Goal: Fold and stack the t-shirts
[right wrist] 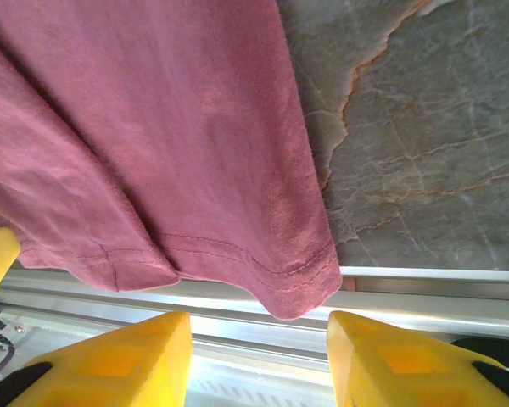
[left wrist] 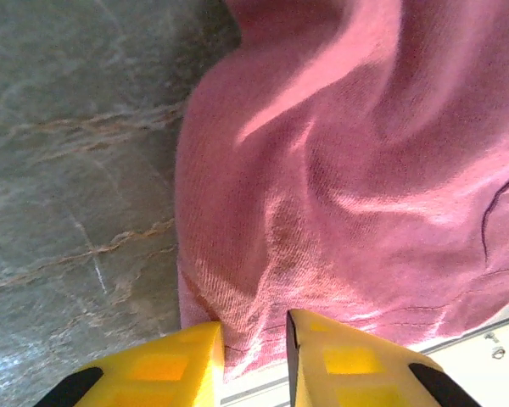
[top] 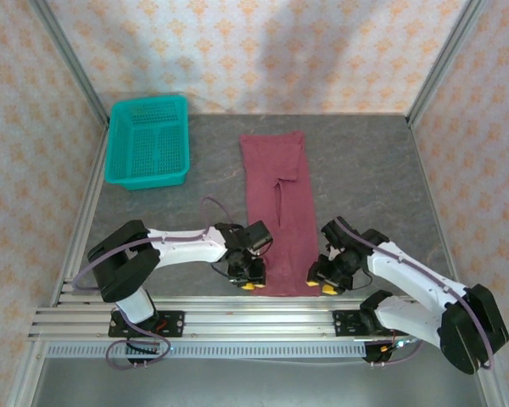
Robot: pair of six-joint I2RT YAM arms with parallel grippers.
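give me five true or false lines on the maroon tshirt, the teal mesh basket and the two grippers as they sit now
1. The maroon cotton t-shirt lies as a long narrow strip on the grey stone-patterned table. True.
2. The teal plastic mesh basket holds a folded shirt. False: nothing lies in it.
3. The right gripper is clamped on the shirt's hem. False: its yellow fingers stand wide apart, with the hem corner just ahead of the gap.
4. The left gripper and the right gripper are both at the shirt's near end, one at each corner. True.
5. The basket stands right of the shirt. False: it stands at the far left.
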